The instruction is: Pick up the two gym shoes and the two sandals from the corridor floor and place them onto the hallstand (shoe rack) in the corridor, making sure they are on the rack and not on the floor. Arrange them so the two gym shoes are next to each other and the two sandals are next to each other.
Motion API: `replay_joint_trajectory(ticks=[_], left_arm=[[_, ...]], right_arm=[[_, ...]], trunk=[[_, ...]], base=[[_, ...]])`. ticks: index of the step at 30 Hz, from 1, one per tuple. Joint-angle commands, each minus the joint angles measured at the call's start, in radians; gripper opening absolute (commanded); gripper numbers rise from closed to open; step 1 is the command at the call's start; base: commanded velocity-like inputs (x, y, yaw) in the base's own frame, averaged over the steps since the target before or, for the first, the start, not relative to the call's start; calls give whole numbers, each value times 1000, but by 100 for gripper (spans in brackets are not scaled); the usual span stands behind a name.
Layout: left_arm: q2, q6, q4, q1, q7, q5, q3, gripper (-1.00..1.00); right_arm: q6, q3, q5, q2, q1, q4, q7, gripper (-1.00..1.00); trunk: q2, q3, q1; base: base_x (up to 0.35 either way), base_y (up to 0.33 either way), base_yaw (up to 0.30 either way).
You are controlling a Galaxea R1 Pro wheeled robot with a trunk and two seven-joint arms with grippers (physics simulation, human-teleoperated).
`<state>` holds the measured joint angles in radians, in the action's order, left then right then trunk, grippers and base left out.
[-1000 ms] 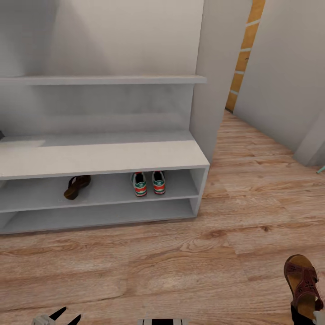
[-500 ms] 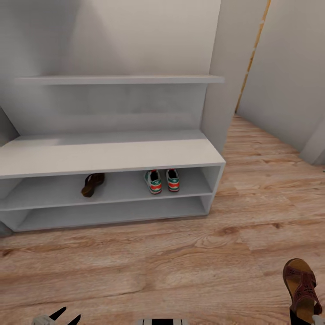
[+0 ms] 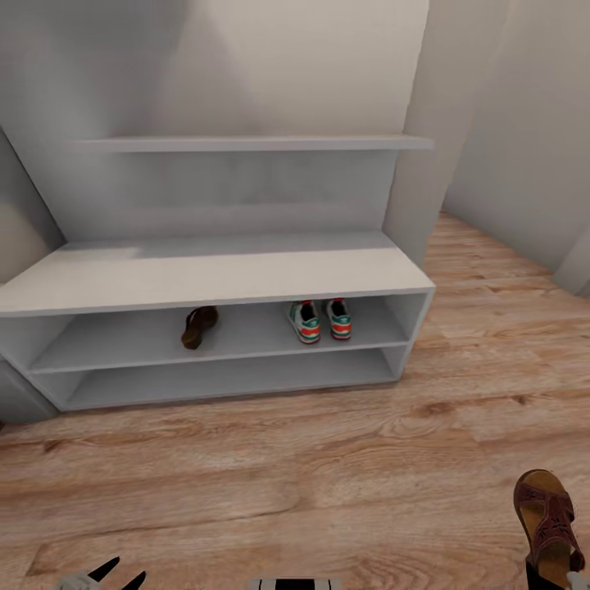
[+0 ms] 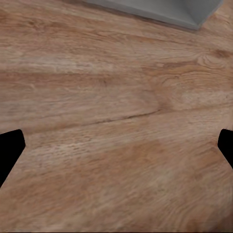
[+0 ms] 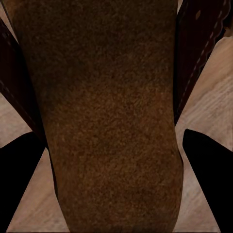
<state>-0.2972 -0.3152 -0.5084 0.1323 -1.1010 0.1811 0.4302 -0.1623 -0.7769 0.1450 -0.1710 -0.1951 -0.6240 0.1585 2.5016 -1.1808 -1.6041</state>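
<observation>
carrying last sandal (image 3: 547,522) clamped in right gripper (image 5: 114,160); left gripper (image 4: 116,150) spread, empty. best set beside sandal on hallstand (image 3: 199,326), left of gym shoes (image 3: 320,319), on hallstand (image 3: 205,283) upper shelf.

Hallstand (image 3: 221,279): pale grey low bench, two long open shelves below, one wall shelf (image 3: 246,143) above. Upper open shelf (image 3: 246,344) carries one dark brown sandal (image 3: 199,326) left of centre, and both gym shoes (image 3: 320,319) side by side toward its right end, well apart from the sandal. Hallstand stands on the corridor floor (image 3: 287,467), light brown wood plank; its grain also shows in the left wrist view (image 4: 116,136).
</observation>
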Motion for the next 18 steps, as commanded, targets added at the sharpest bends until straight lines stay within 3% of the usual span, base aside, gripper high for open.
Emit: replay_joint_trajectory(ticks=[1,7,18], left_arm=[[0,-5,2,1,-3,1,1,100],[-2,-5,2,1,-5,1,2,100],[-2,-4,2,1,-7,1,4,100]], right_arm=[[-4,-9,10,1,-1,0,9,-100],[-3,-9,10,1,-1,0,9,-100],[-3,-9,10,1,-1,0,9,-100]], trunk=[[0,-1,0],[0,-1,0],[0,-1,0]], base=[[-136,304,0],[-101,304,0],[-4,304,0]])
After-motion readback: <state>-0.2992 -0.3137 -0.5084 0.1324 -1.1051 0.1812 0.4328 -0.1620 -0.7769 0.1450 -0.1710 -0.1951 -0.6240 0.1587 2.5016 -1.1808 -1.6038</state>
